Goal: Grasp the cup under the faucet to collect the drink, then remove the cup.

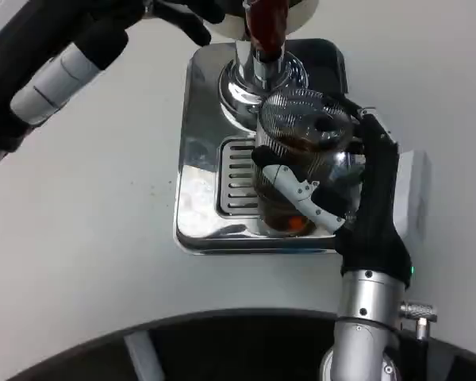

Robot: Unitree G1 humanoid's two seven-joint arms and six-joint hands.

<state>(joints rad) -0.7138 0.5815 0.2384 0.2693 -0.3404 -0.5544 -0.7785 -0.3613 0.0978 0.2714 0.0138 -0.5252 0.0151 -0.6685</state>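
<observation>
- Nearest, a dark curved edge [246, 333] of the robot's own body crosses the bottom of the head view, and the silver right forearm [365, 325] rises from it toward the machine.
- Just beyond, the right hand [341, 190] wraps the cup [301, 159] from the side, white-and-black fingers [301, 190] crossing its front and the dark palm against its right flank; that sideways hold looks chosen to keep the cup upright and its mouth open under the spout.
- Clear and ribbed, the cup shows dark liquid inside and an orange glint near its base; it stands over the slotted drip grille [234, 178], placed there so that spills drain away.
- Beneath it, the dispenser's mirror-polished steel tray [198, 214] lies flat on the matte white table [79, 238].
- Above the cup, a chrome faucet [258, 67] with a dark red handle [263, 24] points down at its rim; I judge filling is under way or finished, removal not yet done.
- Farthest, at top left, the left arm [63, 67] reaches toward the handle, with the left hand [186, 16] dark, blurred and cut off; whether it holds anything I cannot tell.
</observation>
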